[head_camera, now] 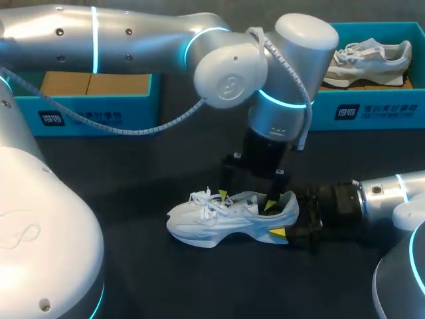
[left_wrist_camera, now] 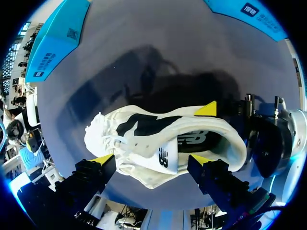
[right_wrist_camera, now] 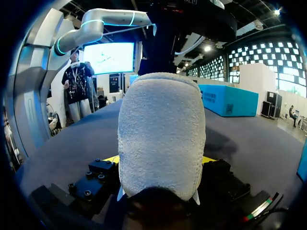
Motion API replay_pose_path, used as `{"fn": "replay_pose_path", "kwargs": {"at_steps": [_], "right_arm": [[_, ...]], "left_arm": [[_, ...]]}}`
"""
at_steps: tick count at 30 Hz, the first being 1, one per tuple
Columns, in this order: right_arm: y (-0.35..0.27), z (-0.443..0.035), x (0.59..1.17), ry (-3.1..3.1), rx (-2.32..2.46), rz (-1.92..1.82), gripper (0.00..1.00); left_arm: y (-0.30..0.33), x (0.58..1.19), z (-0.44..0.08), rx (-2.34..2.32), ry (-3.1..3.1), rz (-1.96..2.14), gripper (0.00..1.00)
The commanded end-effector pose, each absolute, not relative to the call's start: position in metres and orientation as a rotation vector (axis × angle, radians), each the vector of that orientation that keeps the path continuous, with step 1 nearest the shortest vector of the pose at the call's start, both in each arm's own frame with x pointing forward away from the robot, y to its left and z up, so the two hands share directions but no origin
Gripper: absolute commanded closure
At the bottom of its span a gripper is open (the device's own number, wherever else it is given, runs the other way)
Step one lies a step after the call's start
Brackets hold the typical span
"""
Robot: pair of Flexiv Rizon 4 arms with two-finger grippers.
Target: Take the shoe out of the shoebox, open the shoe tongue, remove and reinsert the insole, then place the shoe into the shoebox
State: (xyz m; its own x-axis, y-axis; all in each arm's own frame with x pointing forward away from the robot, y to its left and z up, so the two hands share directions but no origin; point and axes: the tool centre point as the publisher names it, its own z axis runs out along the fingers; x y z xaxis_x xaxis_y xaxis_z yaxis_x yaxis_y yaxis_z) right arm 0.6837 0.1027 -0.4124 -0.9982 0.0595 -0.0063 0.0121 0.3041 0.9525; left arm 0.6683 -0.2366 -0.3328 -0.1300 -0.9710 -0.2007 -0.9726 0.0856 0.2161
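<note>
The white lace-up running shoe (head_camera: 226,216) stands on its sole on the dark table (head_camera: 133,173), out of any box. In the head view its toe points towards 9 o'clock and its heel towards 3 o'clock. The open blue cardboard shoebox (head_camera: 93,113) with a bare brown floor sits well apart at 10 o'clock. My right pincer (right_wrist_camera: 159,160) comes in from 3 o'clock. As far as I can tell from its own camera, it is closed on the fuzzy pale heel, with one yellow tip showing at each side. My left pincer (head_camera: 246,199) hangs over the shoe's mouth, spread wide and holding nothing, one tip by the laces and the other by the heel collar. I judge the shoe light, with a soft upper that will cave under a squeeze, so the stiffer heel cup and thick foam sole are the places to clamp it. The tongue looks a thin, limp flap: I would pinch its top edge and lift it towards the toe, minding the loose laces, which may snag a finger. The insole should be thin and bendy, best nipped at its heel end.
</note>
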Motion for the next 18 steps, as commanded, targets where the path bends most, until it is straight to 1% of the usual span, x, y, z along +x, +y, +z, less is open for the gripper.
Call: {"fn": "replay_pose_path", "kwargs": {"at_steps": [1, 18], "right_arm": [[0.102, -0.413, 0.682, 2.504, 0.070, 1.824, 1.00], [0.102, -0.413, 0.682, 2.504, 0.070, 1.824, 1.00]], "left_arm": [[-0.236, 0.667, -0.334, -2.066, 2.292, 0.495, 0.00], [-0.214, 0.658, -0.338, -2.068, 2.219, 0.608, 0.00]]}}
